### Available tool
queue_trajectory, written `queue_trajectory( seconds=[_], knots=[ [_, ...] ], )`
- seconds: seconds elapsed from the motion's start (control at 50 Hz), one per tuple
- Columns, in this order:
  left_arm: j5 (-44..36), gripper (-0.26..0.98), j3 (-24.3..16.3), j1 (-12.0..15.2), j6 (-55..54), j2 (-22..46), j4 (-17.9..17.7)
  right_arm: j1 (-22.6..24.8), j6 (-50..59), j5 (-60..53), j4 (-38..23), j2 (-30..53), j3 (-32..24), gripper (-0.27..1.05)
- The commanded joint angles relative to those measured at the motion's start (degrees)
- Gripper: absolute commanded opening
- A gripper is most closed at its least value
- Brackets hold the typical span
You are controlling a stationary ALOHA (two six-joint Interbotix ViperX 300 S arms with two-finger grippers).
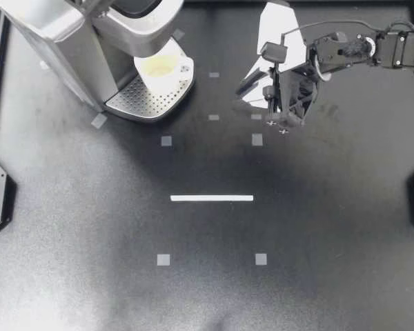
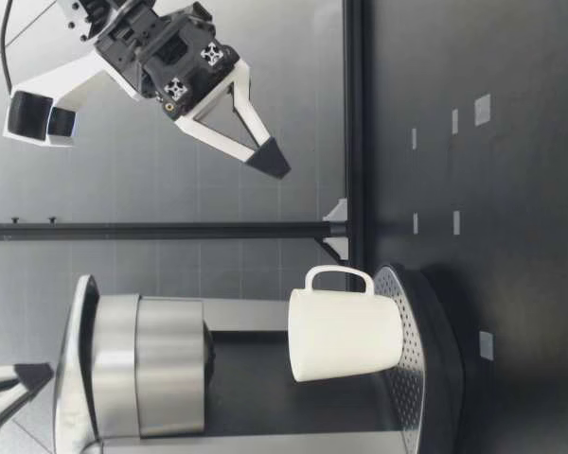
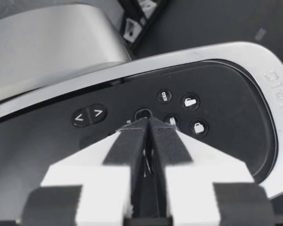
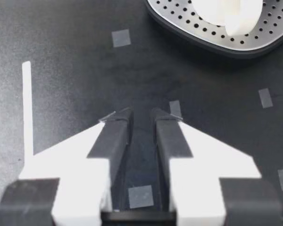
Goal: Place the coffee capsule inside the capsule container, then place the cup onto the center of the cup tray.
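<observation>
The white cup (image 1: 164, 69) stands upright on the perforated cup tray (image 1: 141, 102) at the foot of the coffee machine (image 1: 55, 34), under its head, with its handle turned away from the machine's body. The right gripper (image 1: 252, 93) hangs above the table, well apart from the machine on the tray's side, its fingers a narrow slit apart and holding nothing. The left gripper (image 3: 147, 122) is over the machine's top, fingers pressed together and empty, tips at a small button on the dark control panel (image 3: 217, 89).
</observation>
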Motion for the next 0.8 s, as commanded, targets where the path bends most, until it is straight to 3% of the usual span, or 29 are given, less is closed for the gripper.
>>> queue_trajectory(
  seconds=[0.0, 0.34, 0.78],
  knots=[
    [-0.53, 0.13, -1.05, 0.35, 0.18, -0.35, 0.18, 0.26, -0.09, -0.35, 0.09, -1.32, -0.62, 0.30],
    [-0.97, 0.13, -0.44, 1.85, 0.35, 0.09, 0.26, 0.26, -0.09, -0.35, 0.00, -1.32, -0.62, 0.30],
    [-1.14, 0.13, 2.55, 1.85, 0.09, 0.62, 0.18, 0.26, -0.18, -0.35, 0.00, -1.05, -0.44, 0.30]
  ],
)
